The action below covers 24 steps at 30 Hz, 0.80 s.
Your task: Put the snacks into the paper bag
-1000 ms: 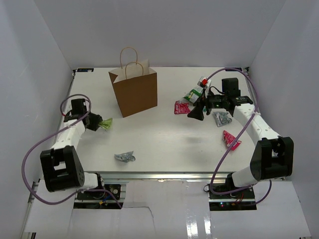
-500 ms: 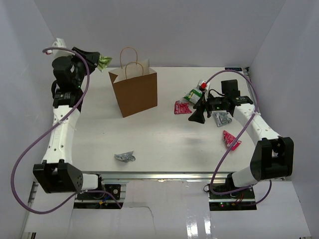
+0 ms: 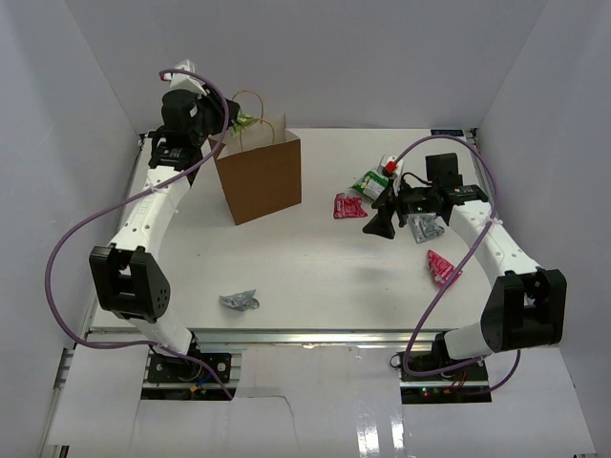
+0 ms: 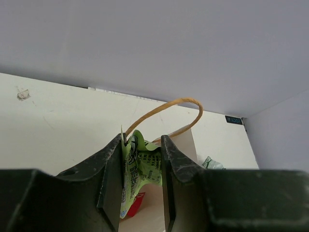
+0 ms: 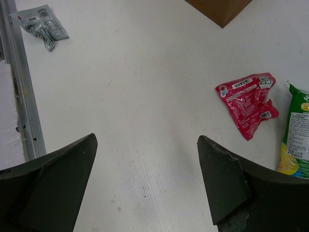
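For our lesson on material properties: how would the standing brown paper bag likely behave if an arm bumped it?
Probably tips or slides easily: the paper bag stands tall and looks thin-walled. Its looped handles likely flex rather than resist.

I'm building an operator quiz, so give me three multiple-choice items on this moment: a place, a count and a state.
1. Light green packet is: A on the table; B in the left claw over the paper bag; C under the bag.
2. Silver packets on the table: A one; B two; C four.
3. Right claw: A open, empty; B shut on a packet; C shut on the bag.
B, wrist view shows it pinched; B, one near, one right; A, jaws wide, nothing between.
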Available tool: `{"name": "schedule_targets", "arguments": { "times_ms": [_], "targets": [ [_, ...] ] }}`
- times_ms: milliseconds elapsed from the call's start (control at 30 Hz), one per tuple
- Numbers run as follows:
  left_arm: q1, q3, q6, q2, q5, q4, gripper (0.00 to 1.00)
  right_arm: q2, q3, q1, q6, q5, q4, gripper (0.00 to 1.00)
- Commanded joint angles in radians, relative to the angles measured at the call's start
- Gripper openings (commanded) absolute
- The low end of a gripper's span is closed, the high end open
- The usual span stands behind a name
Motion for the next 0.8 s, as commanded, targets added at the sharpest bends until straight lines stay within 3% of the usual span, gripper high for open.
{"name": "schedule_targets", "arguments": {
  "times_ms": [0, 67, 100, 233, 400, 600, 767],
  "targets": [
    [-0.01, -0.015, 0.047, -0.064, -0.024, 0.025, 0.31, -0.015, -0.007, 0.0, -0.028, -0.009, -0.022, 0.9],
    [-0.011, -0.041, 0.057, -0.079, -0.001, 0.028, 0.45, -0.001, -0.006, 0.0, -0.03, -0.009, -0.024, 0.9],
    [-0.011, -0.05, 0.062, -0.085, 0.023, 0.03, 0.59, 0.005, 0.002, 0.0, -0.028, -0.003, -0.032, 0.9],
    [-0.014, -0.096, 0.1, -0.124, 0.07, 0.04, 0.93, 0.071, 0.049, 0.015, 0.008, 0.058, -0.058, 0.9],
    [-0.013, -0.107, 0.126, -0.185, 0.039, 0.031, 0.96, 0.218, 0.16, 0.086, 0.199, 0.262, -0.055, 0.9],
    [-0.013, -0.196, 0.165, -0.364, -0.133, -0.016, 0.98, 0.35, 0.278, 0.222, 0.54, 0.821, 0.079, 0.9],
    [-0.013, -0.357, 0.157, -0.562, -0.229, -0.087, 0.98, 0.451, 0.31, 0.253, 0.597, 0.908, 0.189, 0.9]
  ]
}}
